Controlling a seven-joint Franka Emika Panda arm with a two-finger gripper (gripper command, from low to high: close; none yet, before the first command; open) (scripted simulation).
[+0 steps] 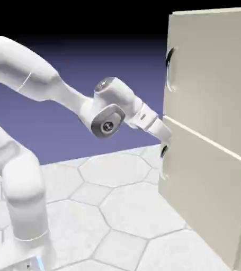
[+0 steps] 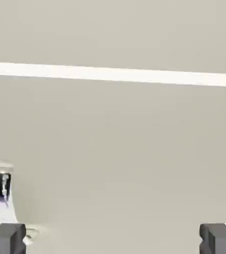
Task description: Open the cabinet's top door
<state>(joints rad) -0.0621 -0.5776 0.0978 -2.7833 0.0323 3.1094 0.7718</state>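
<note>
The beige cabinet (image 1: 212,174) fills the exterior view's right. Its top door (image 1: 217,79) lies flush and closed, with a dark curved handle (image 1: 170,69) near its left edge. My gripper (image 1: 166,138) is well below that handle, at the seam between the two doors and right by the lower door's handle (image 1: 163,151). In the hand view the gripper (image 2: 112,240) is open, its tips wide apart with only beige panel between them. A bright seam (image 2: 113,74) runs across, and a dark handle (image 2: 0,186) shows below it at the left.
The lower door (image 1: 207,201) sits closed under the seam. A white hexagon-patterned floor (image 1: 117,211) stretches in front of the cabinet. The arm's elbow (image 1: 109,119) hangs left of the cabinet's edge.
</note>
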